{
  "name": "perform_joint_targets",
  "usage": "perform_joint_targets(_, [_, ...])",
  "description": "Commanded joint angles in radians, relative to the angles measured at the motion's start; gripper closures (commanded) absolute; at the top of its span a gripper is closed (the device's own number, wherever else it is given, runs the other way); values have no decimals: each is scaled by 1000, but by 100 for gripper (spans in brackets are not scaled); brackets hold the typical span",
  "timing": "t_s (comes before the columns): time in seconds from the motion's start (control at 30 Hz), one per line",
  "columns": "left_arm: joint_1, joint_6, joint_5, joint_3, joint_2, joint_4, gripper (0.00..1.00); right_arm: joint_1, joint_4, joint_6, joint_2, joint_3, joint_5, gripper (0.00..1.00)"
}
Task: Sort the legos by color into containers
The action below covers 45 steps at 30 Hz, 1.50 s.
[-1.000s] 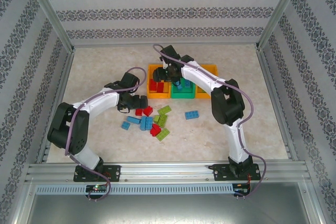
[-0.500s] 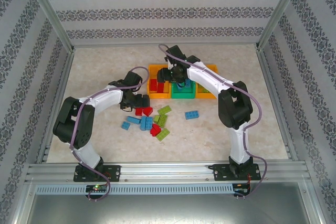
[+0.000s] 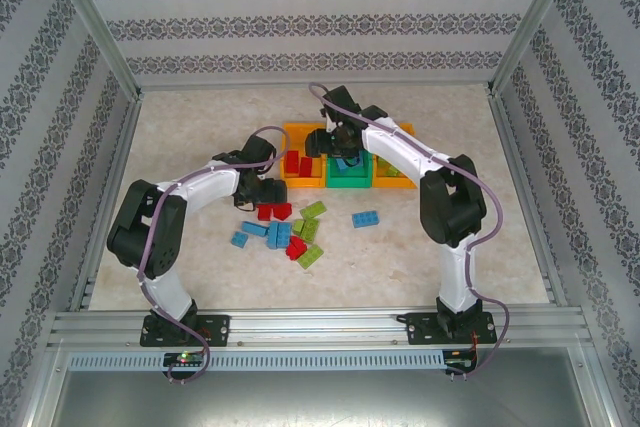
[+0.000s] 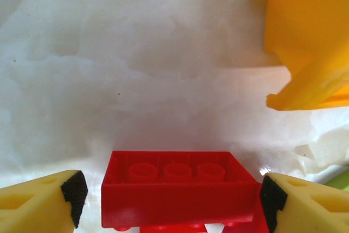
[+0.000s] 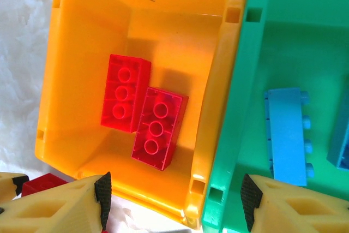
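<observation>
A red lego [image 4: 177, 189] lies studs-down on the table between the fingers of my left gripper [image 4: 172, 195]. That gripper is open, with its right pad by the brick's end and a gap at the left. From above, my left gripper [image 3: 268, 197] sits at two red legos [image 3: 275, 212]. My right gripper [image 5: 175, 197] hangs open and empty over the wall between the left orange container [image 5: 87, 53] and the green container [image 5: 256, 80]. Two red legos [image 5: 142, 113] lie in the orange one. Light blue legos [image 5: 288, 135] lie in the green one.
Loose blue, lime green and red legos [image 3: 292, 237] lie clustered in front of the containers [image 3: 290, 132], with one blue lego [image 3: 365, 218] apart to the right. The orange container's corner [image 4: 305, 36] stands close ahead and to the right of my left gripper. Frame rails border the table.
My left arm has reached further right to the red legos and its jaws have narrowed a little. My right gripper has shifted slightly back and right above the containers.
</observation>
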Motion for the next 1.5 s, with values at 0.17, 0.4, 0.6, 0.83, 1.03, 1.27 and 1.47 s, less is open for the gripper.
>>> perform_joint_targets(0.17, [1,-18,-75,-21,-18,-24,21,-15,-14,-6,-97,-57,40,33])
perform_joint_targets(0.4, [5,-27,-55,-35,-14,-16,22,-27,-22,-20,-153,-118,69,32])
perform_joint_targets(0.6, [2,-26,-40,-25,10,-10,22,-35,-31,-32,-215,-172,103,32])
perform_joint_targets(0.83, [3,-24,-46,-30,22,-1,30,-45,-37,-42,-329,-273,150,31])
perform_joint_targets(1.03, [2,-36,-61,-42,21,6,45,-73,-13,-61,-454,-419,191,26])
perform_joint_targets(1.27, [1,-33,-89,-11,-69,-29,49,-80,12,-66,-581,-631,190,22])
perform_joint_targets(1.47, [1,-14,-76,108,-114,-64,49,-27,61,-26,-673,-797,176,19])
